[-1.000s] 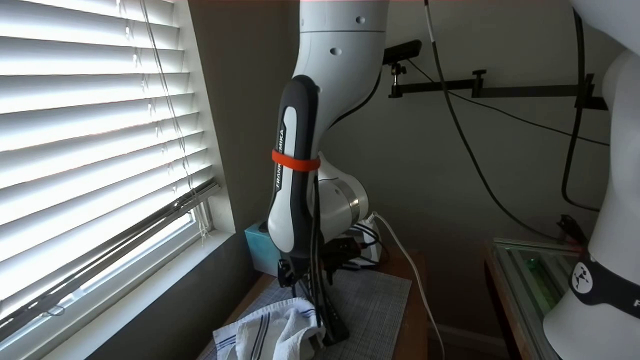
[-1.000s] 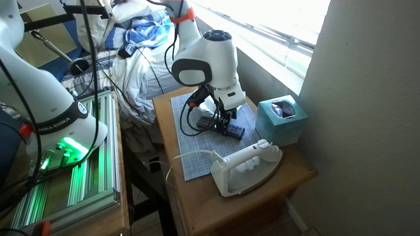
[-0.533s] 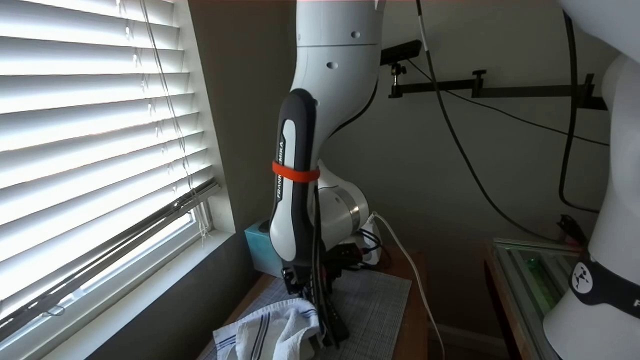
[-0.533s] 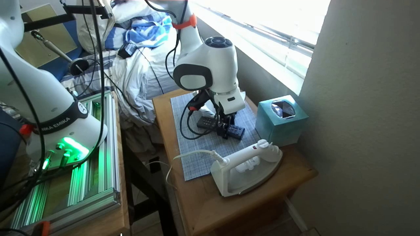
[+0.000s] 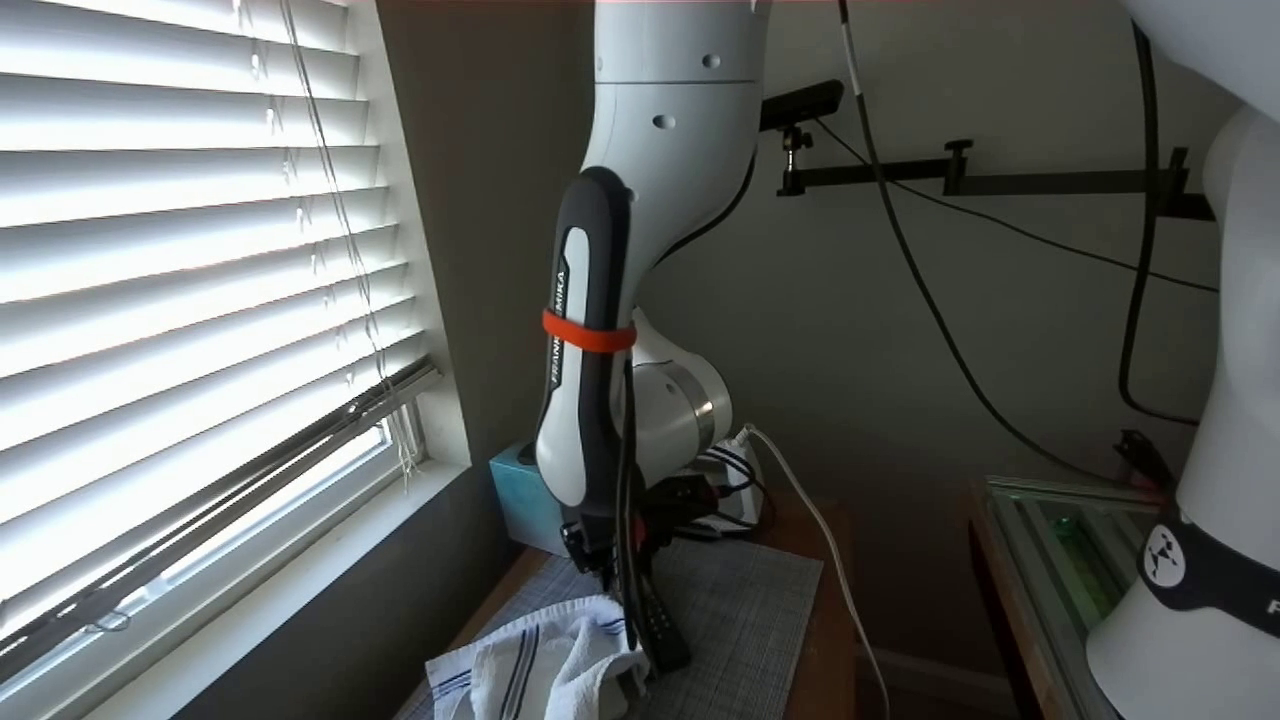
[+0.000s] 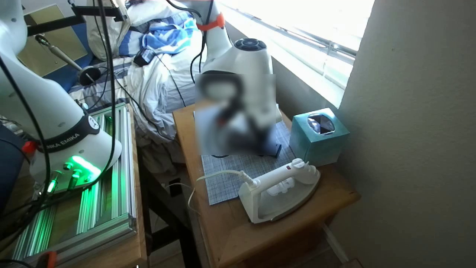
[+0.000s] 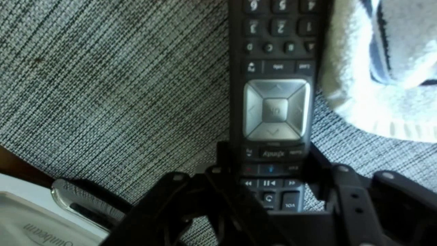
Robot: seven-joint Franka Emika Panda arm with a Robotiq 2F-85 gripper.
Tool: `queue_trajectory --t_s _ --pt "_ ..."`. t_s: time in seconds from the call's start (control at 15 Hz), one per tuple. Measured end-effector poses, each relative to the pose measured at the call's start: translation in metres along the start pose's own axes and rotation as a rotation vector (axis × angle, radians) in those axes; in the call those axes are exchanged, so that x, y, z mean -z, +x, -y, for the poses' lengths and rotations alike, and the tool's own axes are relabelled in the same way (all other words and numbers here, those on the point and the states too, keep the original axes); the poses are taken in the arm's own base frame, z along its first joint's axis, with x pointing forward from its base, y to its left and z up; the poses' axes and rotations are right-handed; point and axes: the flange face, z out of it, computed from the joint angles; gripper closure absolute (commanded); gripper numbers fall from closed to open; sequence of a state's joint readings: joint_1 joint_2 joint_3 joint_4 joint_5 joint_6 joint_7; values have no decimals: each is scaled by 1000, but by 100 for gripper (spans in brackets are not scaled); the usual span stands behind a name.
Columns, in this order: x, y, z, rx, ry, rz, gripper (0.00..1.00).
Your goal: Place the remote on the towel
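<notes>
Brings the arm (image 5: 640, 220) slightly up since half a second ago, apparently with the Xfinity remote control (image 7: 274, 107).
Has the jaws clamped on the remote control's sides, just beside the striped towel (image 7: 385, 92), over the woven placemat (image 7: 129, 89) on the counter (image 6: 230, 238). Seems finished with the grasp; cannot tell if fully clear of the placemat. Leaves undone: moving across above the towel, lowering, letting go.

one remote (image 7: 275, 109), one white towel (image 5: 545, 660), one iron (image 6: 279, 201), one tissue box (image 6: 319, 141)
</notes>
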State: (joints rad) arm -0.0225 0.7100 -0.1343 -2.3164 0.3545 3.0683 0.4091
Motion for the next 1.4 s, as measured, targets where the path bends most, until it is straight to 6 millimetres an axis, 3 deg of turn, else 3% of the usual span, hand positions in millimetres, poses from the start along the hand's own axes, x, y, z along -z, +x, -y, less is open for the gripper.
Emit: queue_trajectory --t_s 0.33,0.67,0.87,1.2,1.4 --pt "28 17 -13 -37 -8 107 71" --pt "62 22 -15 -22 9 251 71" --pt "74 10 2 17 24 249 71" --pt "78 -38 50 145 28 257 71" --pt "83 -56 75 201 34 235 71"
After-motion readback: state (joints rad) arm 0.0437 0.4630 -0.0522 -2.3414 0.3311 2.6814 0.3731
